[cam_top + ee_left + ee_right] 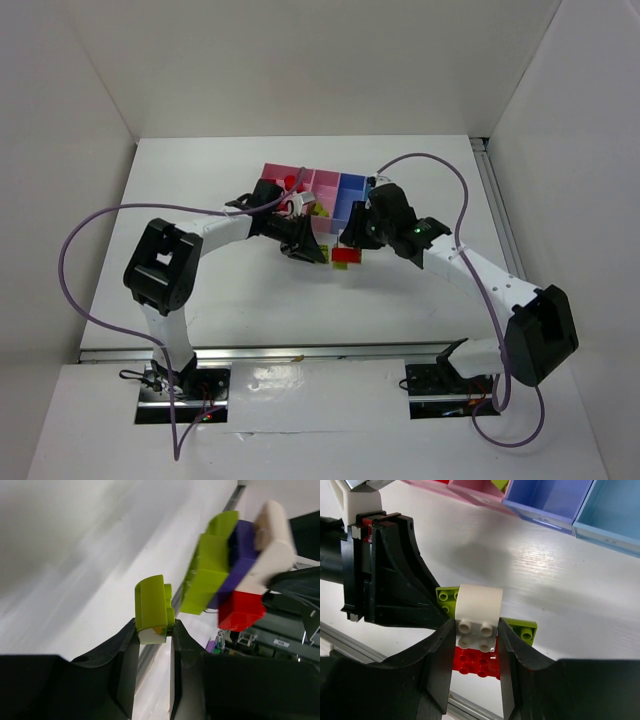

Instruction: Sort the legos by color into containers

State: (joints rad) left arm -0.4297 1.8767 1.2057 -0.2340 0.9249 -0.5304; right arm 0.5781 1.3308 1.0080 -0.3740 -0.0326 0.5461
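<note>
White brick point(479, 611) fills right jaws, lime brick point(150, 605) left.

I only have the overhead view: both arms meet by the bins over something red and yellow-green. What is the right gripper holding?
Observer: The right gripper is shut on a white brick, with a red brick attached to it.
Operator: And the left?
Observer: The left gripper pinches a small yellow-green brick.
Operator: Other colours in the clump?
Observer: A purple brick, between the white one and a bigger yellow-green brick.
</note>
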